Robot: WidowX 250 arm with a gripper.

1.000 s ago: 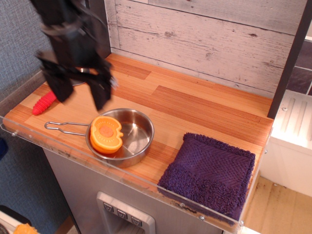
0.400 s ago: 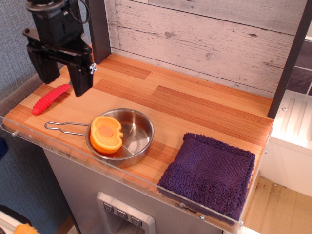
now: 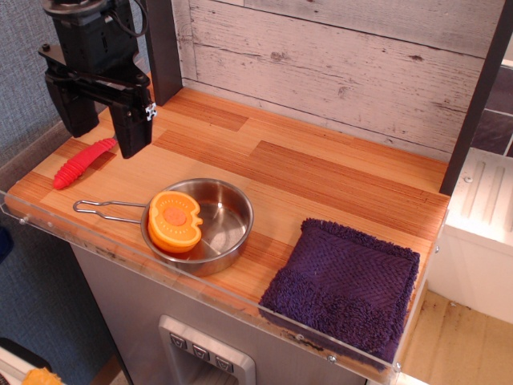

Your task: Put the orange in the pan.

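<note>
orange (image 3: 175, 221) in pan (image 3: 225, 233) | fingers (image 3: 132, 132) apart, empty, well away

the gripper (image 3: 106, 131) has shifted slightly toward the counter's back-left corner, uncovering the red spoon (image 3: 82, 162).

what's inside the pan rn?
The orange sits in the pan, cut face up, against the left wall near the wire handle. The rest of the steel floor is bare. The floor under the orange is covered. The gripper is away from it, jaws open.
</note>
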